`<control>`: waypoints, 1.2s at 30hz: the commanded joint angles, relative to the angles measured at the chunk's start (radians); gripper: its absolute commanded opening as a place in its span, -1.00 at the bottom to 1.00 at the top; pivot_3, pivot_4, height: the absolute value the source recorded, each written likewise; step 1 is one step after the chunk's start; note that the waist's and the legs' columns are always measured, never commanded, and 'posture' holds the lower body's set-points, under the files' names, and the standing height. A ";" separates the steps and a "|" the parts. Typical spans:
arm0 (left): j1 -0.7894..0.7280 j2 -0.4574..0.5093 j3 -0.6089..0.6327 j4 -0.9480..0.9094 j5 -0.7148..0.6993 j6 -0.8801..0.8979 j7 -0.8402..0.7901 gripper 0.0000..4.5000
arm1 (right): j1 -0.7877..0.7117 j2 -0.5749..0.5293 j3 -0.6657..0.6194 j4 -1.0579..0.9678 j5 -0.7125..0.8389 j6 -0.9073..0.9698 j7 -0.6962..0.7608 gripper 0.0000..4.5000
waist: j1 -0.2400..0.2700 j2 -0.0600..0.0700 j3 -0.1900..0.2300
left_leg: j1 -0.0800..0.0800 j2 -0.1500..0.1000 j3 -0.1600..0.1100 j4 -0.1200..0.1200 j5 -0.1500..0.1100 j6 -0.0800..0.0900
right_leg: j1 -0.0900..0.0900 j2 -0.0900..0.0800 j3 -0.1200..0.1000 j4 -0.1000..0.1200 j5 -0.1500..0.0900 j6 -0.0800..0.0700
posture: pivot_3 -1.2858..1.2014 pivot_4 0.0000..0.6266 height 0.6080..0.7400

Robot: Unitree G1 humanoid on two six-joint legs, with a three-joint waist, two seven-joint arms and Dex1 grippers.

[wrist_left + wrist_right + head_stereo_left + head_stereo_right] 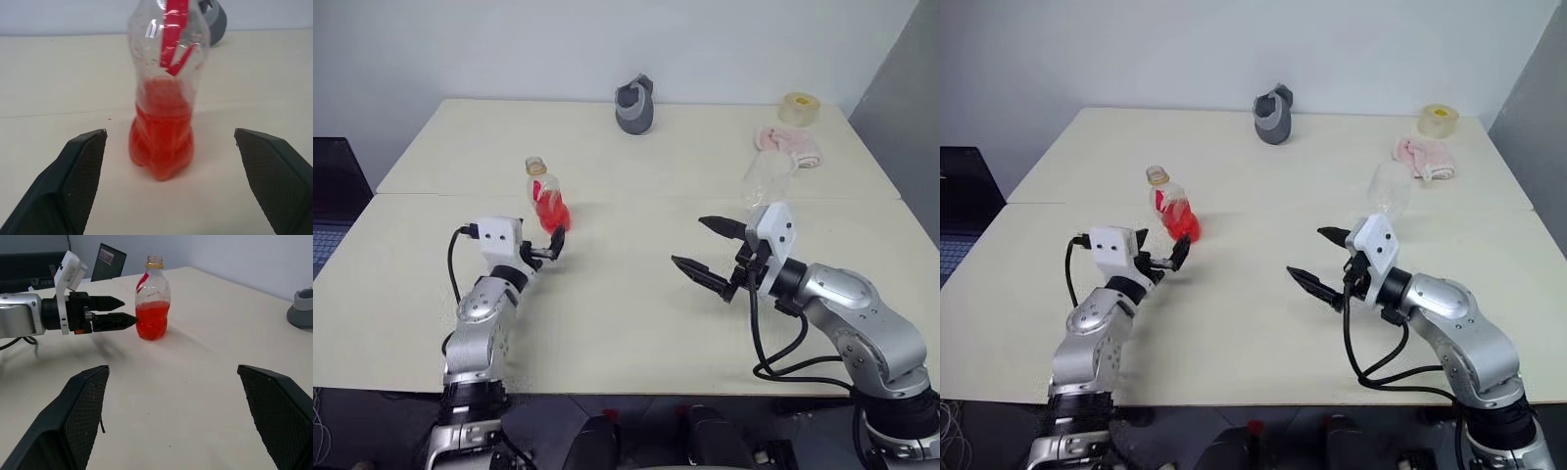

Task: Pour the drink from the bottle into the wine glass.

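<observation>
- Currently bottle [546, 199] stands upright just ahead of our left gripper [548, 247], jaws open, empty.
- Right gripper [710, 251] open, empty, farther; left is nearer.

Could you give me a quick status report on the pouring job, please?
Left end effector open, just short of upright bottle. Right end effector open, empty. Wine glass beyond the right one. Path clear.
</observation>
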 commanded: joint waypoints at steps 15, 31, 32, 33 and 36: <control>0.146 0.124 -0.151 -0.501 -0.320 0.319 -0.337 0.99 | 0.134 0.091 -0.114 0.133 -0.199 -0.032 -0.297 1.00 | -0.003 0.001 0.000 | 0.004 0.007 0.010 -0.002 -0.001 0.001 | 0.003 0.004 0.003 0.000 0.000 0.000 | 0.03 -0.52 1.00; 0.055 0.187 -0.165 -0.411 -0.321 0.284 -0.480 0.99 | -0.052 0.217 -0.133 0.476 -0.287 -0.168 -0.405 1.00 | -0.004 0.001 0.000 | 0.009 0.008 0.014 -0.007 -0.001 0.002 | 0.004 0.005 0.006 -0.001 0.000 0.000 | 0.03 -0.52 1.00; 0.054 0.185 -0.167 -0.410 -0.319 0.283 -0.482 0.99 | -0.068 0.224 -0.134 0.505 -0.291 -0.183 -0.408 1.00 | -0.004 0.001 0.000 | 0.009 0.008 0.013 -0.007 -0.001 0.002 | 0.004 0.005 0.005 -0.001 0.000 0.000 | 0.03 -0.52 1.00; 0.054 0.182 -0.173 -0.410 -0.315 0.282 -0.482 0.99 | -0.085 0.227 -0.131 0.538 -0.298 -0.202 -0.405 1.00 | -0.004 0.001 0.000 | 0.009 0.009 0.014 -0.007 -0.001 0.002 | 0.004 0.005 0.006 -0.001 0.000 0.000 | 0.03 -0.52 1.00; 0.059 0.173 -0.187 -0.412 -0.305 0.275 -0.480 0.99 | -0.124 0.234 -0.126 0.610 -0.309 -0.240 -0.396 1.00 | -0.004 0.001 0.000 | 0.009 0.008 0.014 -0.007 -0.001 0.002 | 0.004 0.005 0.006 -0.001 0.000 0.000 | 0.03 -0.52 1.00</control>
